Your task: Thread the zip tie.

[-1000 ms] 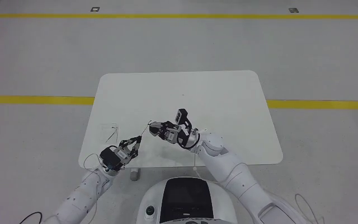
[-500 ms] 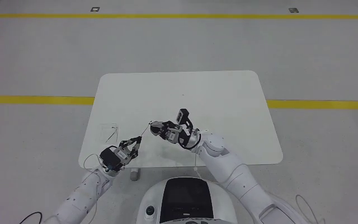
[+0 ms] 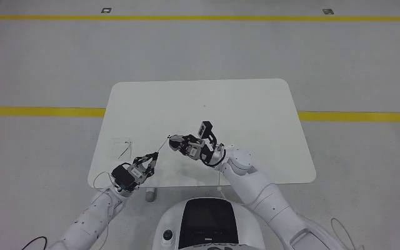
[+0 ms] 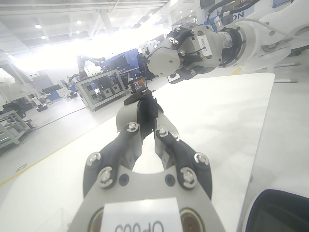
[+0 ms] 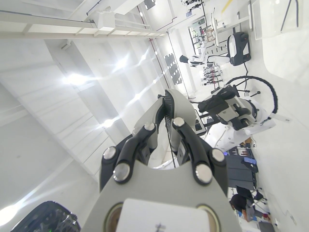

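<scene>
— White desk (image 3: pixel 262 106), workshop hall behind: what was entered above its near edge?
— Item 1: zip tie (image 3: pixel 160 147), one thin dark strand held clear of the desk. Its long axis ran from the left gripper (image 3: pixel 150 161) forward and rightward to the right gripper (image 3: pixel 173 142).
— Fingers?
— Left fingers (image 4: pixel 125 117) closed on a black end. Right fingers (image 5: pixel 183 107) closed on the strand (it passed between them, back toward the wrist).
— Governing relation?
— Judged: both held portions lay nearly in line, near but apart. Head and tail could not be told.
— Item 2?
— Clear holder (image 3: pixel 117 153) of spare ties, on the desk's left side.
</scene>
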Action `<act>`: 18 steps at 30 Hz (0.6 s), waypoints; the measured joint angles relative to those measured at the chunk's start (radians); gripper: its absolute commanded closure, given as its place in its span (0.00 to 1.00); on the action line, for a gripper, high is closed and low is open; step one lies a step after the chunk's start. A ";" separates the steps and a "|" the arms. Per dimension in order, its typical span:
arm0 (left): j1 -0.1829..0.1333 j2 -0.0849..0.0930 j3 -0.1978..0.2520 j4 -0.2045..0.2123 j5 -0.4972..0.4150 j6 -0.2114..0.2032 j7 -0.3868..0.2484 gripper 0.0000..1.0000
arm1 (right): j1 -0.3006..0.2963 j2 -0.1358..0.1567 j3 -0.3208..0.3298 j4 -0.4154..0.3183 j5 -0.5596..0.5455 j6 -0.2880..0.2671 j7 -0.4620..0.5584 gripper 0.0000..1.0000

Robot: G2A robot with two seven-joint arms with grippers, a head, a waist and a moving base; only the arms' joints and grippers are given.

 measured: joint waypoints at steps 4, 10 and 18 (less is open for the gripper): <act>0.000 0.000 0.000 0.001 0.001 0.000 0.000 1.00 | -0.003 0.001 0.001 -0.003 0.001 -0.002 -0.002 1.00; 0.000 -0.001 -0.001 0.001 0.002 0.000 0.002 1.00 | -0.006 0.003 0.003 -0.007 0.001 -0.006 -0.004 1.00; 0.001 -0.001 -0.001 0.003 0.002 0.000 0.006 1.00 | -0.011 0.005 0.005 -0.013 0.000 -0.009 -0.007 1.00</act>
